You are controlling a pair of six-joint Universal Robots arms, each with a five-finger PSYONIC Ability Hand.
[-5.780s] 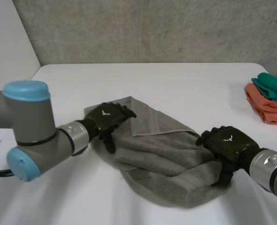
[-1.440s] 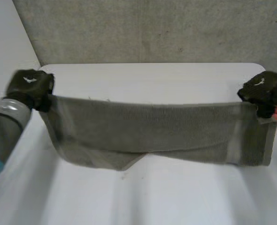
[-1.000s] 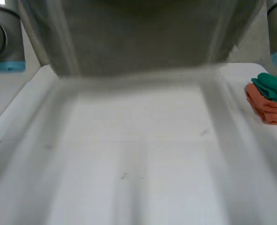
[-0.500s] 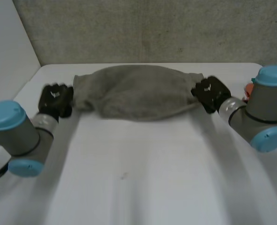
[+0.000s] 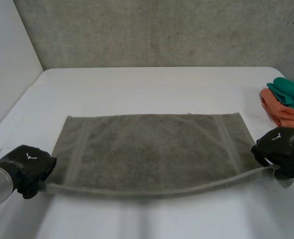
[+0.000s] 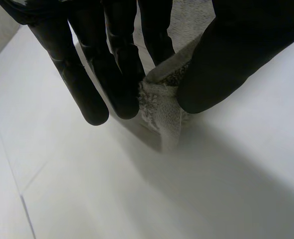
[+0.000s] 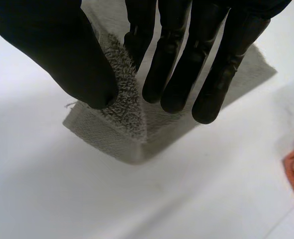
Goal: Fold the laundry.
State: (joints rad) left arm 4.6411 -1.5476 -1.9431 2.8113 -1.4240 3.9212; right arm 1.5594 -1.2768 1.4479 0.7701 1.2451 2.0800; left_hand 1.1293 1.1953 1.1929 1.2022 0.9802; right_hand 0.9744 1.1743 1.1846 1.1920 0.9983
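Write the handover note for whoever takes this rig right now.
Left hand: pinches the grey towel at its near left corner, thumb against fingers.
Right hand: pinches the near right corner the same way.
The towel lies spread on the table, its near edge slightly raised between the hands. A folded orange cloth with a green cloth on it sits at the table's right edge.
Done: towel spread out.
Left: no fold made yet.

Both hands low and wide apart, each pinching.
The left hand (image 5: 29, 162) and right hand (image 5: 282, 146) sit at opposite near corners of the towel (image 5: 151, 149), straight fingers clamping it against the thumb.
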